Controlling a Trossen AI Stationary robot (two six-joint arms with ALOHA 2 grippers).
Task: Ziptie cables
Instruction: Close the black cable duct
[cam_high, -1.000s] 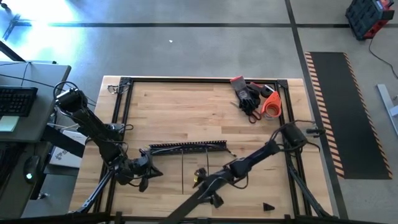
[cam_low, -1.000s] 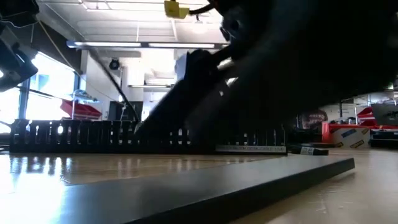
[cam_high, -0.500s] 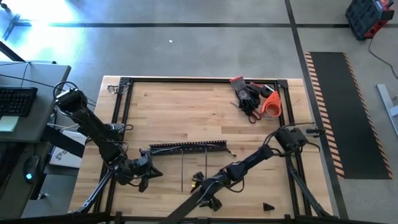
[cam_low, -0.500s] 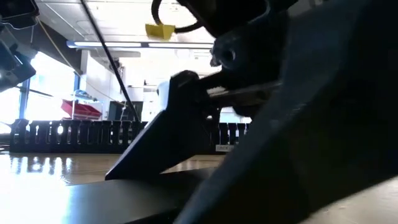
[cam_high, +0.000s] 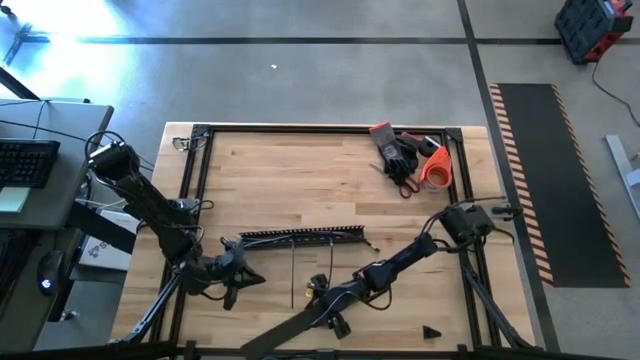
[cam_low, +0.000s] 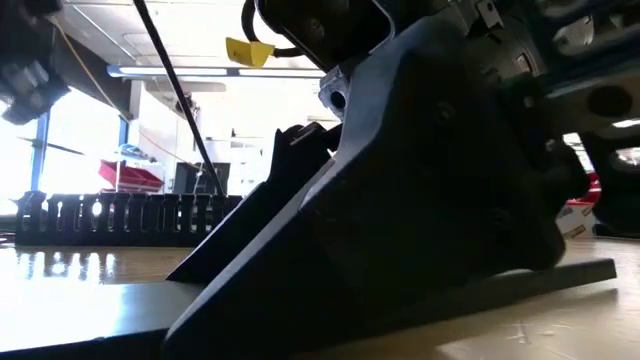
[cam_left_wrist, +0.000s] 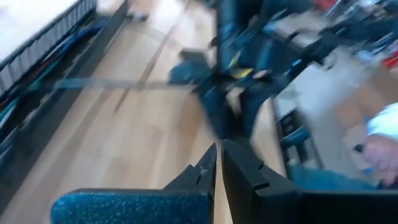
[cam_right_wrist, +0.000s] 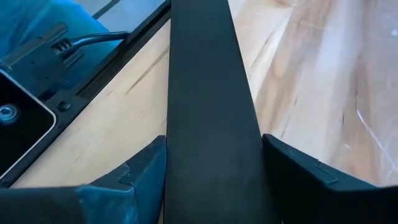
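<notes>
From the high view, the black slotted duct (cam_high: 302, 237) lies across the middle of the table (cam_high: 320, 170), with its long axis running from left to right. Thin strands, which I take for the zip ties, cross it and run toward the near edge; they are too thin to see well here. The left gripper (cam_high: 240, 277) hovers just beside the left end of the duct, and the right gripper (cam_high: 322, 305) is low over the near part of the table, on a flat black strip (cam_high: 285, 332) that points toward the near-left. In the low view, the right arm fills most of the picture and the duct (cam_low: 120, 218) stands behind it; one thin dark line rises from it, perhaps a zip tie. In the left wrist view, the left fingers (cam_left_wrist: 245, 174) are almost together with only a narrow slit between them, and nothing is held. In the right wrist view, the right fingers (cam_right_wrist: 146, 168) stand wide, one on each side of the strip (cam_right_wrist: 208, 112), pressed against its edges. I judge that both grippers are near the cables, but the left one is free for them.
</notes>
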